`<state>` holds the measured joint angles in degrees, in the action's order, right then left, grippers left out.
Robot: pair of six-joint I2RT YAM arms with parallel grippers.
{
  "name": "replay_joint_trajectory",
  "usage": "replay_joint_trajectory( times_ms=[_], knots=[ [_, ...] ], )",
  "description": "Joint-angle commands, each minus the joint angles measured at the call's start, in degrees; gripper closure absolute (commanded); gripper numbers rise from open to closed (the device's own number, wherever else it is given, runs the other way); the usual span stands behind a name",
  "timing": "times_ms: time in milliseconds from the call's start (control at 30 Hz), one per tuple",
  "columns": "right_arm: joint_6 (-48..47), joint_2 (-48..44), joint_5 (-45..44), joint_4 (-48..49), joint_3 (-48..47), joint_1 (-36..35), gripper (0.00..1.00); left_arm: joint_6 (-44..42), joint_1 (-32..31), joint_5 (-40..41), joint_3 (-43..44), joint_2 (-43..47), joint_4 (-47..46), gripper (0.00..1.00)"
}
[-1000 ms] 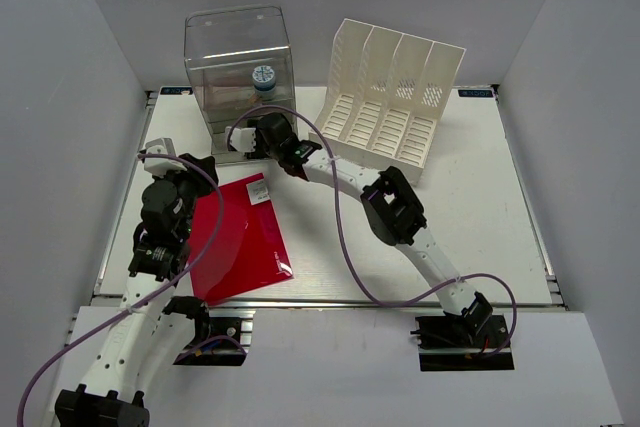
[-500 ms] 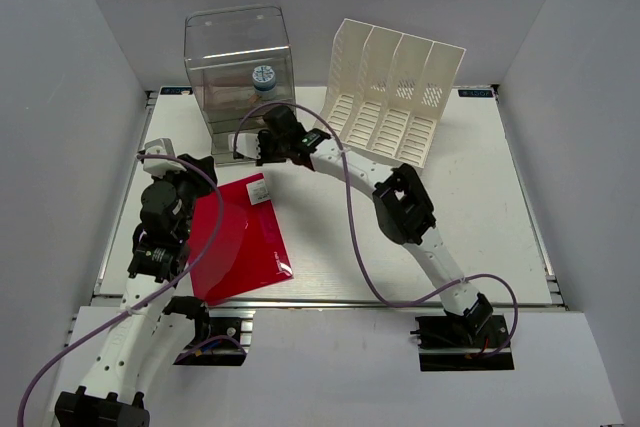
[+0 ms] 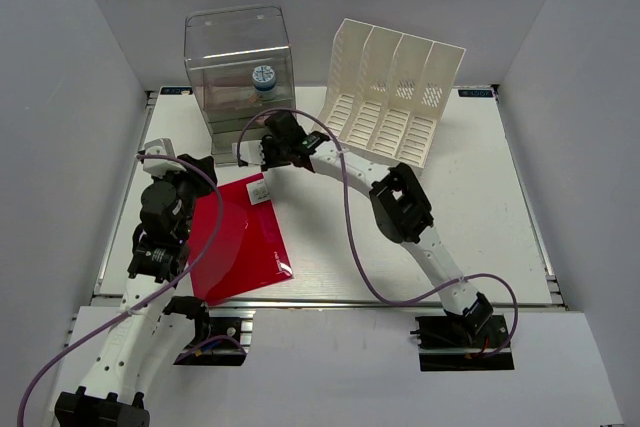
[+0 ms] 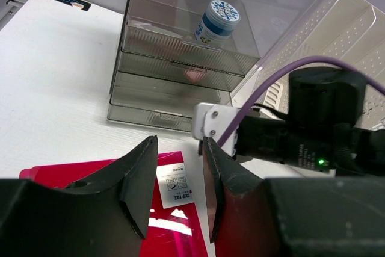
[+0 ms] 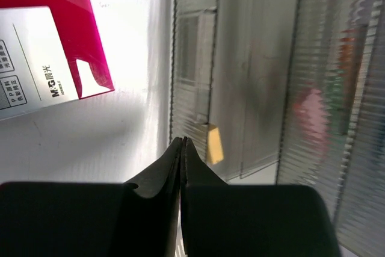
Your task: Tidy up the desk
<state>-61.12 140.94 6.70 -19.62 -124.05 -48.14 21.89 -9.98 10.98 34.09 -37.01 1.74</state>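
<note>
Seemingly mid-tidy on the white counter (image 3: pixel 480 207), which carries everything here: my right claw (image 5: pixel 181 142), pinched together and empty, noses the bottom drawer (image 4: pixel 144 109) of the clear drawer box (image 3: pixel 238 57). My left claw (image 4: pixel 179 142), jaws apart, hovers over the red file folder (image 3: pixel 245 242). Next, I judge, comes a straight, gentle drawer move that leaves the box unshifted.

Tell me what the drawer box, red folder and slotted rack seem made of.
The drawer box: clear, faintly smoky hard plastic, glossy; a bottle shows through its walls. The red folder: thin plastic sheet, shiny; light glints off it. The slotted rack: white moulded plastic, probably, matte; uniform slots and no sheen.
</note>
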Motion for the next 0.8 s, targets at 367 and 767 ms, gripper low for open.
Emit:
replay_joint_trajectory(
  times_ms=[367,767],
  knots=[
    [-1.4,5.7,-10.1,12.2,-0.2,-0.1,1.0,-0.3,-0.2,0.3,0.4,0.5,0.2,0.54],
    [-4.5,10.6,-14.9,28.2,-1.1,0.0,1.0,-0.2,-0.2,0.8,0.7,0.3,0.5,0.54]
  ],
)
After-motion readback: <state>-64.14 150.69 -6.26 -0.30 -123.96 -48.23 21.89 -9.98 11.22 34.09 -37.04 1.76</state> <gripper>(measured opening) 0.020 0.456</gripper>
